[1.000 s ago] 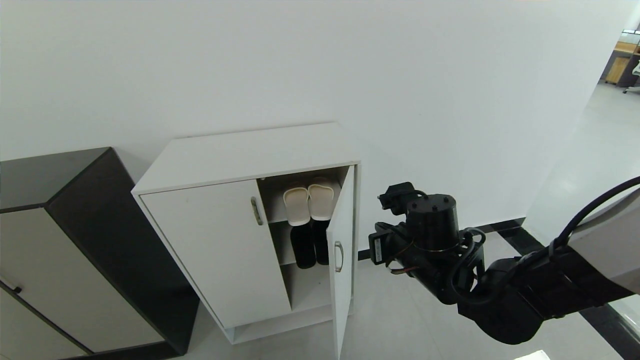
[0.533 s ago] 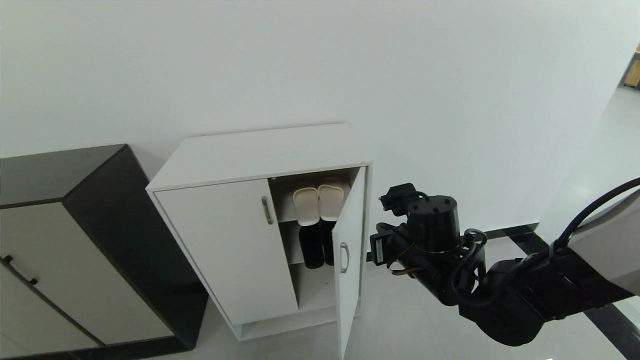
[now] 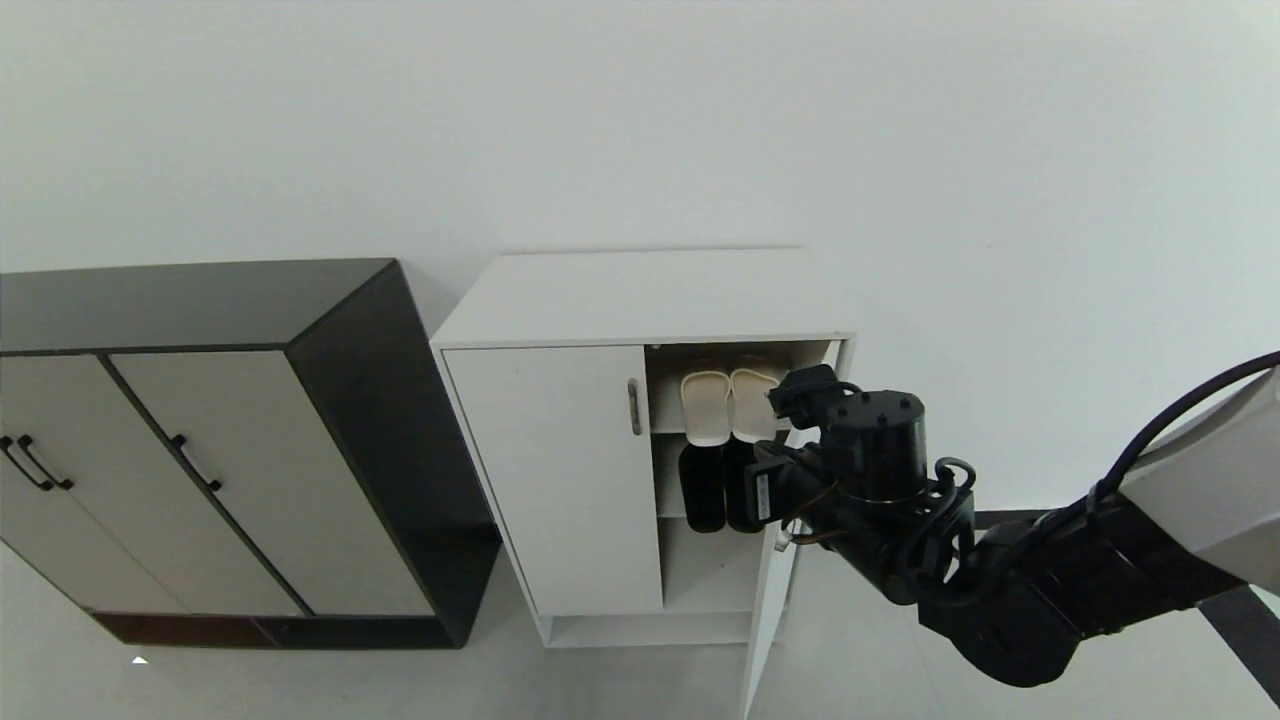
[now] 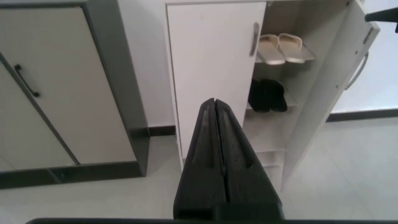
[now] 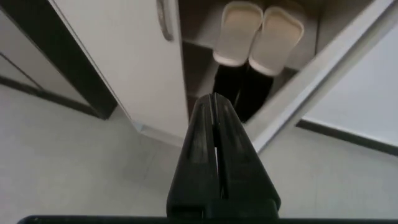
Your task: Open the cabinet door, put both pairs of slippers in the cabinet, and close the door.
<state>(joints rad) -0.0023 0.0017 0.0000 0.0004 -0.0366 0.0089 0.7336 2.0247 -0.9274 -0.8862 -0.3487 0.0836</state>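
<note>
The black right arm (image 3: 1010,600) is stretched forward from the robot's right side, its round black wrist (image 3: 868,440) at the front. The black right gripper (image 5: 213,102) has both fingers pressed together, holding nothing. The black left gripper (image 4: 214,106) is closed and empty too.

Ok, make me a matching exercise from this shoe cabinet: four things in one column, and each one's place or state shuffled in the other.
Things
1. white slippers
2. black slippers
3. left cabinet door
4. right cabinet door

Place or state
A. swung open
B. on the top shelf
C. shut
D. on the middle shelf

Pairs: 1-B, 2-D, 3-C, 4-A
</note>
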